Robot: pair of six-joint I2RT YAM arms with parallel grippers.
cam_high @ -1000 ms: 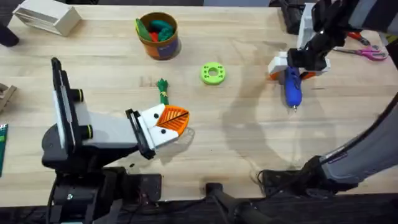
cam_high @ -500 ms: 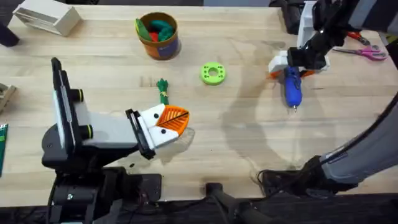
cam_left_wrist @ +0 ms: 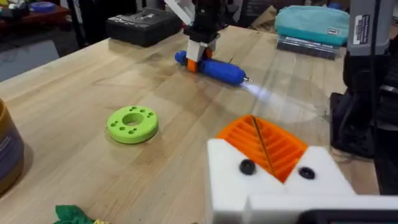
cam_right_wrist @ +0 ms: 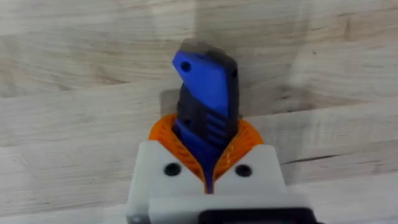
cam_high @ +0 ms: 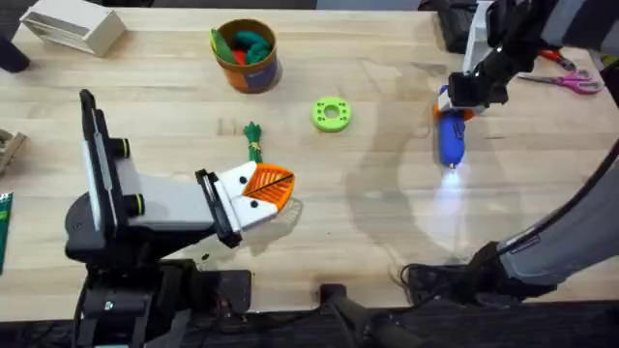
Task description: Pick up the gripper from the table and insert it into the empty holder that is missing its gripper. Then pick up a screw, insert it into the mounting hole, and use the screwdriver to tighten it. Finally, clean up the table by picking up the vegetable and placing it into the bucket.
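gripping the screwdriver (cam_high: 452,137), the right gripper (cam_high: 462,97) has its orange ribbed pads (cam_right_wrist: 163,133) pinched on the blue body near its rear end, as the right wrist view shows. the tool lies low over the table (cam_high: 387,222), its thin bit pointing away from the gripper toward the arm bases, and a small light glows at the tip, throwing a pale patch on the wood.

well apart from it, across the table, the left gripper (cam_high: 274,190) rests near the wood with its orange fingers drawn together on nothing. both of its fingers appear mounted on their white holder (cam_left_wrist: 273,186), and two dark screw heads (cam_left_wrist: 247,167) show on the white block in the left wrist view, so the finger seems already fitted. i judge the work to be at the tightening step: the driver is in hand but far from the mounting holes, and whether any screw is yet snug i cannot tell.

the vegetable (cam_high: 253,140) lies on the table just beyond the left gripper, apart from its fingertips. the bucket (cam_high: 246,55) stands farther off past it, already holding some coloured toys. a lime-green ring (cam_high: 331,114) sits between the two grippers. clearing the vegetable into the bucket is not yet done.
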